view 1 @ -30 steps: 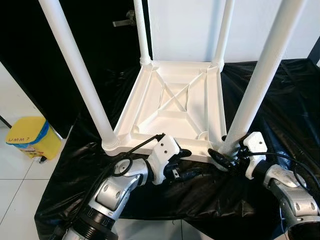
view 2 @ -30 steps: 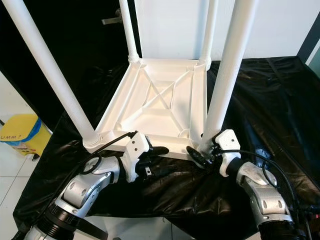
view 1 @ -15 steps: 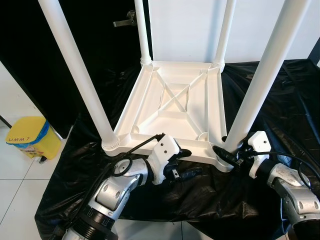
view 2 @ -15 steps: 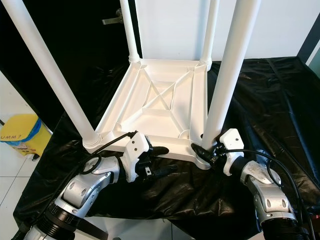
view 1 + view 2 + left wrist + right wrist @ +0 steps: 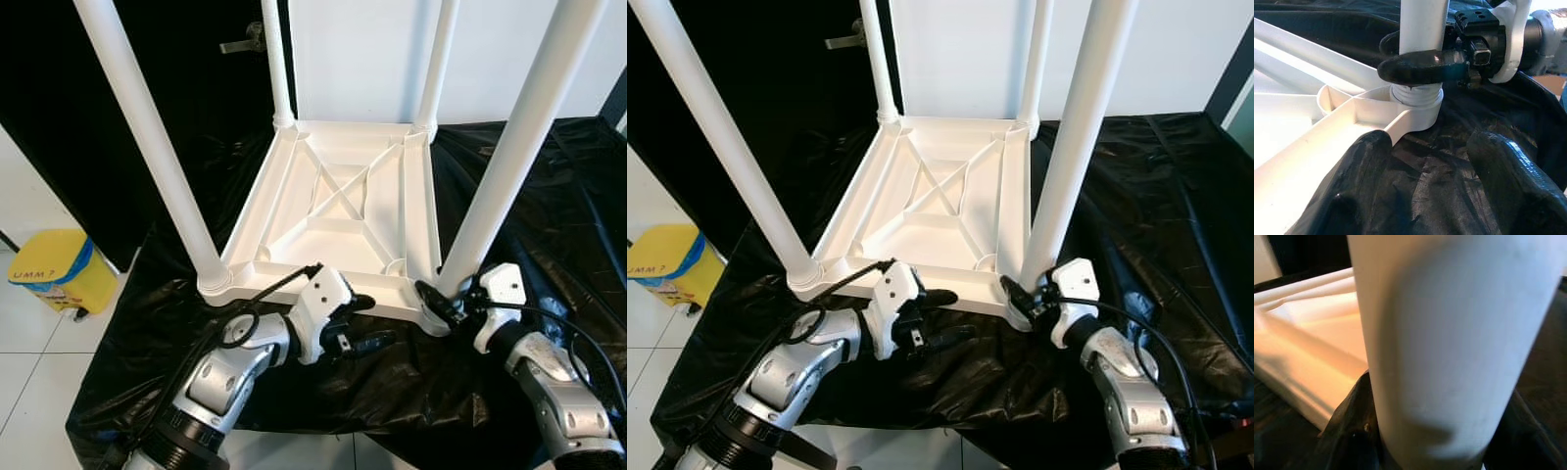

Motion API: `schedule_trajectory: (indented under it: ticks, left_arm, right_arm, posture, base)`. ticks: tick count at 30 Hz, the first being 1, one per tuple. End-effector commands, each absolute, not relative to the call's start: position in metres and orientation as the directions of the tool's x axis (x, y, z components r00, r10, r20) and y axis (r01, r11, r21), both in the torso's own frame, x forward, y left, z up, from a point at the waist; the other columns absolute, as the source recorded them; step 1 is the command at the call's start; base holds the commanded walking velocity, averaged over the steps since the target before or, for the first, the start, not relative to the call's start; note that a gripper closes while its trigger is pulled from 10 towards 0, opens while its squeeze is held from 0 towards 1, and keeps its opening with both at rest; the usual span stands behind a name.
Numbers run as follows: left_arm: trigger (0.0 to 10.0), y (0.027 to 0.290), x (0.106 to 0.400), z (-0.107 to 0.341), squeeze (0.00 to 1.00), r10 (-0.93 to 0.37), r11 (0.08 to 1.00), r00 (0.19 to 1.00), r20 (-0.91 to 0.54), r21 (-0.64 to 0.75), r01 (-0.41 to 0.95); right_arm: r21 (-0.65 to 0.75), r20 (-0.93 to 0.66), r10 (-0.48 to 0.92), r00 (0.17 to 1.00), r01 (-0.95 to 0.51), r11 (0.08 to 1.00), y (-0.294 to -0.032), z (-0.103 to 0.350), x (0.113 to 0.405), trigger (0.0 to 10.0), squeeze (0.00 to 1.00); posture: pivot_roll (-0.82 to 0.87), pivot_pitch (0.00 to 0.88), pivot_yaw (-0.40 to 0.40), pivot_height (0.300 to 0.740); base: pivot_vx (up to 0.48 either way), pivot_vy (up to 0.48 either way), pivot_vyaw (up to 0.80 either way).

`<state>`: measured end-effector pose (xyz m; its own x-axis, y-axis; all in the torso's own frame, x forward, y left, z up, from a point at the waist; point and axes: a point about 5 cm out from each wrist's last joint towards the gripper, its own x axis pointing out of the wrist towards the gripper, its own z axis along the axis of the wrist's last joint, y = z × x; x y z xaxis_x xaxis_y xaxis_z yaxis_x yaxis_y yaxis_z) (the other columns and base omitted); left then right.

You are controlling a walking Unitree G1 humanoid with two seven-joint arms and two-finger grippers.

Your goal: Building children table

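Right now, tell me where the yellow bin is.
The yellow bin sits on the white floor at the robot's far left in the eye views, beside the black sheet and left of the upturned table's near-left leg.

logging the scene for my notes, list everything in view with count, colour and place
table top: 1, white, upside down on the black sheet, ribbed underside facing up
table legs: 4, white, standing up from the four corners of the table top
sheet: 1, black, shiny, spread under the table top
bin: 1, yellow with a blue liner, on the pale tile floor to the robot's left
door handle: 1, metal, on the dark door behind the table
wall: 1, white, behind the table
left gripper: 1, black fingers open, at the near edge of the table top
right gripper: 1, black fingers shut around the base of the near right leg
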<state>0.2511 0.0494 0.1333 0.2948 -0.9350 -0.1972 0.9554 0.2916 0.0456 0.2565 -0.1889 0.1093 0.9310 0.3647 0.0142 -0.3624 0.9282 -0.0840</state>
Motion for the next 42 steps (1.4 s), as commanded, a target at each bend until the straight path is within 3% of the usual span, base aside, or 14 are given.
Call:
schedule_trajectory:
  ticks: [1, 3, 4, 5, 8, 10, 16, 34, 35, 38, 39, 42]
  left_arm:
    - [10.0, 0.051, 0.250, 0.134, 0.00, -0.936, 0.289, 0.293, -0.196, 0.050, 0.956]
    - [10.0, 0.051, 0.250, 0.134, 0.00, -0.936, 0.289, 0.293, -0.196, 0.050, 0.956]
    - [10.0, 0.052, 0.250, 0.134, 0.00, -0.936, 0.289, 0.292, -0.195, 0.048, 0.956]
    - [10.0, 0.052, 0.250, 0.134, 0.00, -0.936, 0.289, 0.292, -0.195, 0.048, 0.956]
    - [10.0, 0.053, 0.249, 0.135, 0.00, -0.935, 0.296, 0.298, -0.192, 0.042, 0.954]
    - [10.0, 0.053, 0.248, 0.135, 0.00, -0.934, 0.298, 0.300, -0.191, 0.040, 0.954]
    - [10.0, 0.056, 0.248, 0.134, 0.00, -0.933, 0.301, 0.302, -0.197, 0.036, 0.953]
    - [10.0, 0.055, 0.249, 0.136, 0.00, -0.933, 0.304, 0.305, -0.192, 0.037, 0.952]
    - [10.0, 0.056, 0.249, 0.136, 0.00, -0.932, 0.308, 0.309, -0.191, 0.036, 0.951]
    - [10.0, 0.056, 0.249, 0.136, 0.00, -0.931, 0.310, 0.311, -0.190, 0.035, 0.950]
    - [10.0, 0.056, 0.250, 0.137, 0.00, -0.931, 0.311, 0.312, -0.188, 0.034, 0.950]
    - [10.0, 0.055, 0.250, 0.137, 0.00, -0.932, 0.311, 0.312, -0.186, 0.034, 0.950]
  right_arm:
    - [-0.076, -0.014, 0.296, 0.955, -0.296, 0.952, -0.190, 0.102, 0.254, 10.0, 0.00]
    - [-0.076, -0.014, 0.296, 0.955, -0.296, 0.952, -0.190, 0.102, 0.254, 10.0, 0.00]
    - [-0.074, 0.014, 0.182, 0.983, -0.180, 0.981, -0.190, 0.103, 0.253, 10.0, 0.00]
    - [-0.074, 0.014, 0.182, 0.983, -0.180, 0.981, -0.190, 0.103, 0.253, 10.0, 0.00]
    - [-0.045, 0.003, -0.107, 0.994, 0.107, 0.993, -0.187, 0.095, 0.248, 10.0, 0.00]
    - [-0.033, -0.007, -0.143, 0.990, 0.142, 0.989, -0.182, 0.093, 0.246, 10.0, 0.00]
    - [-0.013, -0.007, -0.143, 0.990, 0.143, 0.990, -0.169, 0.093, 0.244, 10.0, 0.00]
    - [-0.038, 0.085, -0.087, 0.993, 0.090, 0.995, -0.175, 0.109, 0.242, 10.0, 0.00]
    - [-0.032, 0.085, -0.087, 0.993, 0.090, 0.995, -0.176, 0.109, 0.241, 10.0, 0.87]
    - [-0.029, 0.086, -0.084, 0.993, 0.087, 0.996, -0.176, 0.110, 0.241, 10.0, 0.87]
    - [-0.027, 0.089, -0.071, 0.993, 0.074, 0.997, -0.175, 0.110, 0.241, 10.0, 1.00]
    - [-0.025, 0.092, -0.062, 0.994, 0.064, 0.998, -0.174, 0.111, 0.241, 10.0, 1.00]
  posture:
    - [-0.17, 0.000, 0.032, 0.740]
    - [-0.17, 0.000, 0.032, 0.740]
    - [-0.18, 0.000, 0.031, 0.740]
    - [-0.18, 0.000, 0.031, 0.740]
    - [-0.17, 0.004, 0.031, 0.740]
    - [-0.17, 0.008, 0.033, 0.740]
    - [-0.17, 0.016, 0.040, 0.740]
    - [-0.19, 0.026, 0.037, 0.740]
    - [-0.19, 0.027, 0.036, 0.740]
    - [-0.19, 0.027, 0.035, 0.740]
    - [-0.19, 0.026, 0.033, 0.740]
    - [-0.19, 0.026, 0.033, 0.740]
  base:
    - [0.000, 0.000, 0.00]
    - [0.000, 0.000, 0.00]
    - [0.000, 0.000, 0.00]
    - [0.000, 0.000, 0.00]
    - [0.000, 0.000, 0.00]
    - [0.000, 0.000, 0.00]
    - [0.000, 0.000, 0.00]
    - [0.000, 0.000, 0.00]
    - [0.000, 0.000, 0.00]
    - [0.000, 0.000, 0.00]
    - [0.000, 0.000, 0.00]
    - [0.000, 0.000, 0.00]
